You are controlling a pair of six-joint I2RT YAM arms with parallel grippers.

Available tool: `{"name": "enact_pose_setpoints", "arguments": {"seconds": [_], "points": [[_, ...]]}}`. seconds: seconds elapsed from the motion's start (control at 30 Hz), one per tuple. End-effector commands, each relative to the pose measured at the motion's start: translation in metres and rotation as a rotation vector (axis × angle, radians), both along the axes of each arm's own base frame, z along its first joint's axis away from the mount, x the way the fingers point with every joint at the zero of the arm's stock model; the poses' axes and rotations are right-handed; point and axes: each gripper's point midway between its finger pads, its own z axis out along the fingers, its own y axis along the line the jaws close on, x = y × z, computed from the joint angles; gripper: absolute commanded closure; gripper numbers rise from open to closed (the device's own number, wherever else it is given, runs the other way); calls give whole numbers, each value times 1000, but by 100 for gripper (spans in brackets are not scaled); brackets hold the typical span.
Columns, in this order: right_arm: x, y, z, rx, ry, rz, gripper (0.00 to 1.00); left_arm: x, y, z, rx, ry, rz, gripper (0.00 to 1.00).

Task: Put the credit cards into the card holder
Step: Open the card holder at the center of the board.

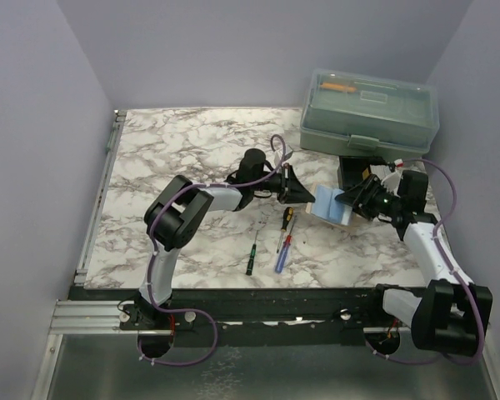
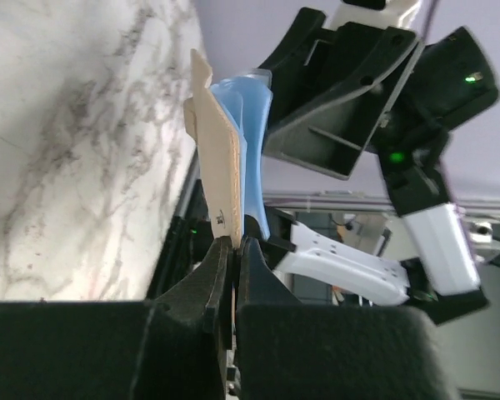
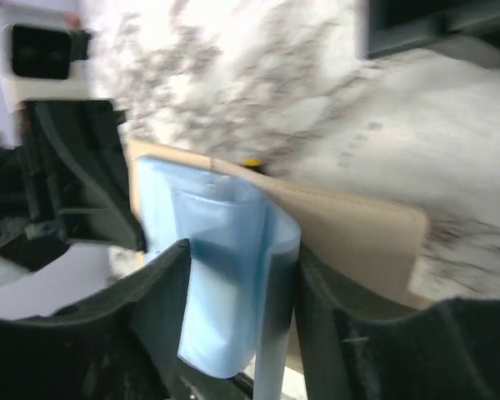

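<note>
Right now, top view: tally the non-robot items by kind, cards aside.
Screwdrivers: 3
Green toolbox: 1
Black block: 1
Card holder: 1
Total: 6

- a marbled counter (image 1: 192, 150) carries a translucent green toolbox (image 1: 371, 112) at its back right.
- three screwdrivers (image 1: 281, 257) lie near the middle.
- the left end effector (image 1: 307, 196) and right end effector (image 1: 350, 202) meet at a card holder (image 1: 319, 192) with pale blue sleeves.
</note>
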Motion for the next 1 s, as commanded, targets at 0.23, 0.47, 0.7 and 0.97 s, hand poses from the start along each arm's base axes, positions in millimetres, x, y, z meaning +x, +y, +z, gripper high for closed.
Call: {"name": "enact_pose_setpoints", "arguments": {"seconds": [0.23,0.47,0.7,0.97], "points": [[-9,-46,-58,-423,330,-204,34,18,-30,-69,489,-221,133,100],[-6,-52,-27,-625,270,-245,22,21,-22,-78,616,-269,173,100],[11,10,-19,-355,201,-22,14,6,-31,-73,601,-335,119,100],[25,30,-33,-244,191,11,20,4,-29,-68,607,-357,131,100]]}}
